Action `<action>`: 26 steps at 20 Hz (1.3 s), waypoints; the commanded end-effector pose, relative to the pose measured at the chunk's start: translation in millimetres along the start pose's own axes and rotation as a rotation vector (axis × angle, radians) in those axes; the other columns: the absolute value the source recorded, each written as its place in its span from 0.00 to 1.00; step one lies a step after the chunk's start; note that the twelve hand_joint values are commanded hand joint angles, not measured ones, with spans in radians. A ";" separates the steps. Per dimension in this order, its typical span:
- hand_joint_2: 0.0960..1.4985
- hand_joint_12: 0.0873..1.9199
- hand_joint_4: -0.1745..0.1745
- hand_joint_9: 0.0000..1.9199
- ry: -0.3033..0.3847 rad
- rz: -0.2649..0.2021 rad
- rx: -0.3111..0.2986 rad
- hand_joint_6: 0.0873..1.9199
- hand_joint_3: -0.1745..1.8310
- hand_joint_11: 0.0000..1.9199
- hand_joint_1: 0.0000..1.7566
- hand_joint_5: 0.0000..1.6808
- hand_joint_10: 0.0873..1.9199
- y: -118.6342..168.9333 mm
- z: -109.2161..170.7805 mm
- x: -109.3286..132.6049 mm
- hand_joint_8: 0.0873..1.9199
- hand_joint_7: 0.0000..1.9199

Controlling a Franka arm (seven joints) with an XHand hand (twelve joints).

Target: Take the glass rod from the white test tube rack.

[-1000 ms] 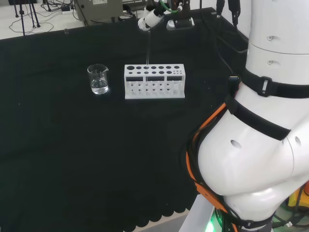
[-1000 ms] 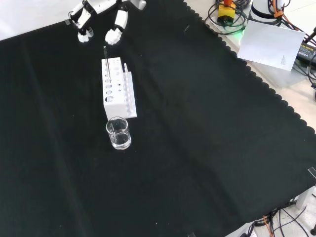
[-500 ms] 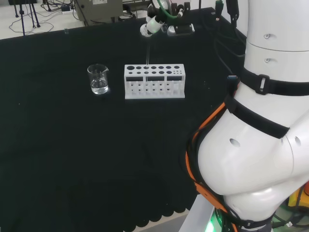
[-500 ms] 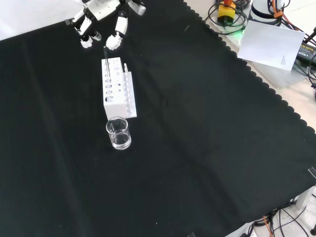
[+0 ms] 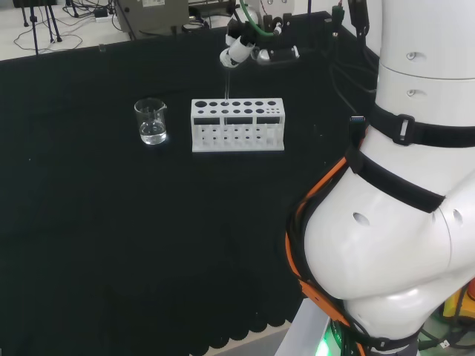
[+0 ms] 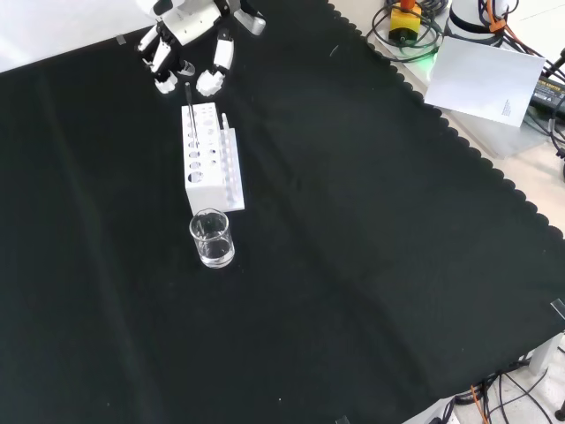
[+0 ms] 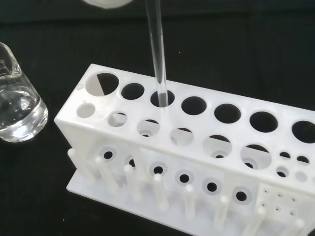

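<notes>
A: Head view?
B: Hand above the rack's far side, beaker left of the rack.
A: Front?
B: Fingers spread either side of the rod's top, holding nothing. Contact: can't tell.
A: Wrist?
B: Rod upright in a back-row hole, third from the beaker end.

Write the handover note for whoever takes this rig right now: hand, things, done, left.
Hand: hovers above the far end of the white test tube rack in the front view, fingers spread around the top of the glass rod, not closed on it.
Glass rod: upright in a hole of the rack's back row.
Beaker: holds some clear liquid, beside the rack, apart from it.
Done: approach to the rod.
Left: close on the rod, lift it straight out of the rack.
</notes>
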State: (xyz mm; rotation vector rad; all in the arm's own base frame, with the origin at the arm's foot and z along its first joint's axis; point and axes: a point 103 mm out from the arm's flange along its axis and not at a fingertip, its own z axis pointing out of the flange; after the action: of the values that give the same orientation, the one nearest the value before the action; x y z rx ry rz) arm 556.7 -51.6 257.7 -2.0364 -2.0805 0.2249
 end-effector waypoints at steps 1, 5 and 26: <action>0.49 0.71 0.00 0.65 -0.026 -0.022 -0.003 0.49 0.40 0.15 0.50 0.27 0.46 8.2 15.1 13.1 0.49 0.51; 0.47 0.70 0.00 0.71 -0.048 -0.023 -0.009 0.48 0.42 0.18 0.52 0.30 0.43 11.4 18.3 22.3 0.48 0.54; 0.58 0.59 0.00 0.83 -0.055 -0.021 -0.228 0.53 0.29 0.44 0.72 0.58 0.45 4.9 -9.4 32.4 0.53 0.54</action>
State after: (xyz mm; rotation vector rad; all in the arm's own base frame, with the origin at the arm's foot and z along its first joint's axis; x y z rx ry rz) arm 564.0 -24.4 253.6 -2.1006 -2.2177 0.1275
